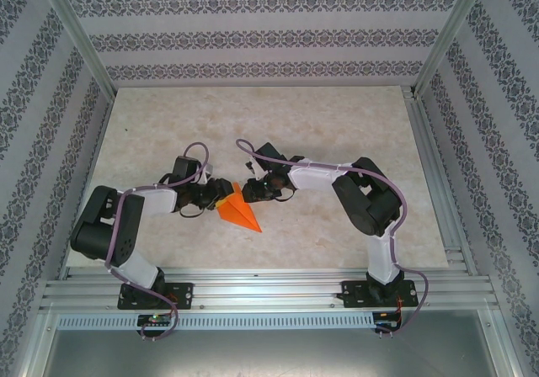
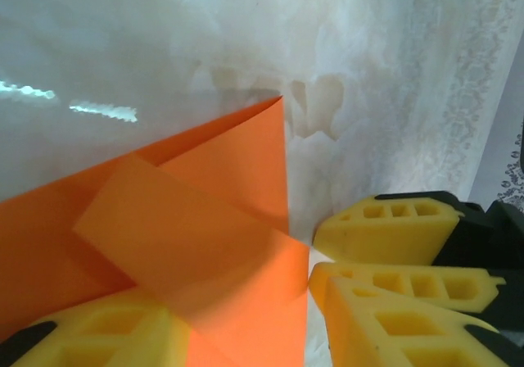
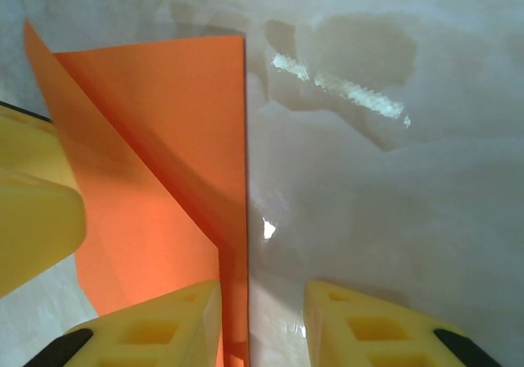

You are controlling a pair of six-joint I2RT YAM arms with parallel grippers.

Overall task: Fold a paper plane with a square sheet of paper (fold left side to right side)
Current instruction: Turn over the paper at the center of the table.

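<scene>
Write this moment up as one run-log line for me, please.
orange paper: creased into a point, on table | left claw: open, at paper's edge | right claw: open, straddling paper's straight edge

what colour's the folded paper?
The paper is plain bright orange; right wrist view shows it best.

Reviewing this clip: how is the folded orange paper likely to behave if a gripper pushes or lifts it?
Probably light and floppy: the orange paper has a flap thin enough to look see-through. It would likely slide when pushed, since the table is glossy with glare. Its folds may spring open; one edge seems to stand raised.
</scene>
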